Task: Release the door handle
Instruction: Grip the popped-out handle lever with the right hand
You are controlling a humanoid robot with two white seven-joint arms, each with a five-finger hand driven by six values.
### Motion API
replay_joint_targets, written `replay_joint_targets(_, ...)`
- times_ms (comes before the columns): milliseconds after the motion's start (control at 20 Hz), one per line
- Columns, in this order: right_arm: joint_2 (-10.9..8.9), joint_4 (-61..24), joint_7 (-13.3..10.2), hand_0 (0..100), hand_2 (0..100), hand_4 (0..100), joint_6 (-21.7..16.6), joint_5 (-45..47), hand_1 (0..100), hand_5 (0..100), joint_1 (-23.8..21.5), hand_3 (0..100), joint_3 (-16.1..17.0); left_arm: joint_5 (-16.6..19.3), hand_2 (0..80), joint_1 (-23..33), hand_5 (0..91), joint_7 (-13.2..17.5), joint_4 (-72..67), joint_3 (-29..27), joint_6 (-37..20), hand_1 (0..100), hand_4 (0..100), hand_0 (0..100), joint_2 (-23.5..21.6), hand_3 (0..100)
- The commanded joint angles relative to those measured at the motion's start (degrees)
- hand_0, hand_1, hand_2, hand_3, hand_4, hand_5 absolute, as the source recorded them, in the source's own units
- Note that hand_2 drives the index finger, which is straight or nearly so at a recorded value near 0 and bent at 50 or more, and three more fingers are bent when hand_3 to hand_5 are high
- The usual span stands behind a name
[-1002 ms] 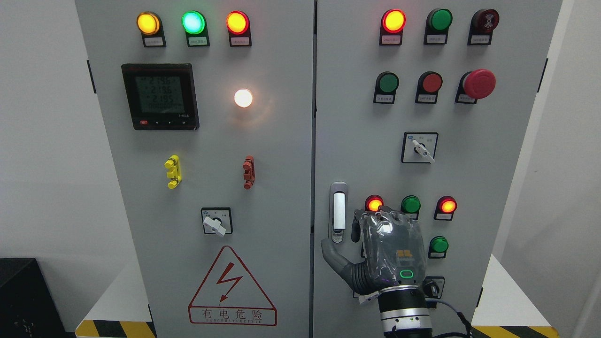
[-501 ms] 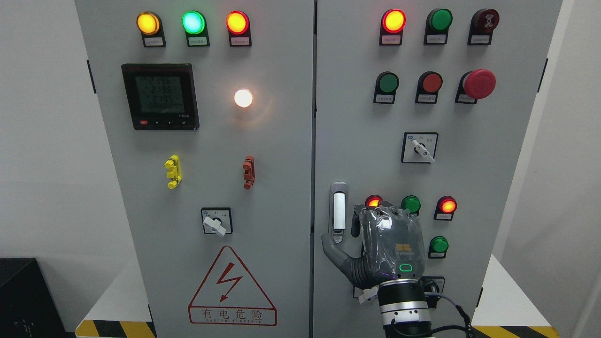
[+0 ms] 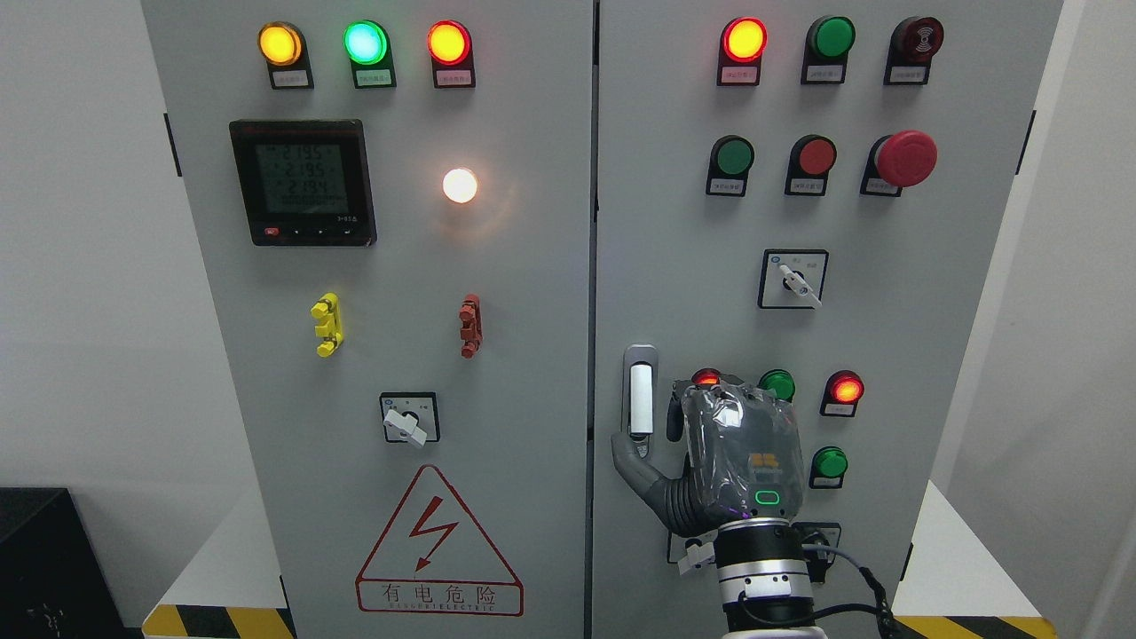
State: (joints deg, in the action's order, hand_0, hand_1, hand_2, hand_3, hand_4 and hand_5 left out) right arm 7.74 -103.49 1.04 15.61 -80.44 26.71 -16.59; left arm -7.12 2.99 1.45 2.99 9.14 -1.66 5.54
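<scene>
The door handle is a white vertical lever in a silver recessed plate near the left edge of the right cabinet door. My right hand, wrapped in clear film, comes up from the bottom edge and sits just right of the handle, its back toward the camera. Its thumb is spread to the left and lies over the lower end of the handle plate. The other fingers point at the door beside the handle, not around the lever. The hand holds nothing. Both doors look closed.
Round indicator lights and push buttons surround the hand, with a rotary switch and a red emergency button above. The left door carries a meter, a switch and a warning triangle. Hazard tape marks the base.
My right hand has risen a little along the door. The thumb tip has moved up over the lower end of the handle plate. The lever has not moved.
</scene>
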Motion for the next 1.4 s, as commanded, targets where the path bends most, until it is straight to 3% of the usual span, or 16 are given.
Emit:
replay_joint_targets(0,-0.01,0.8,-0.1,15,75,75,0.0,0.1,45,68,0.3,95,0.1,0.0,4.4,0.0,0.0,0.0,0.0,0.0,0.0,0,0,0,0.0,10)
replay_joint_targets(1353,0.26,0.5,-0.3,32,75,75,0.8,0.2,45,68,-0.2,94,1.5,0.0,4.5,0.0,0.0,0.0,0.0,0.0,0.1,0,0,0,0.0,10)
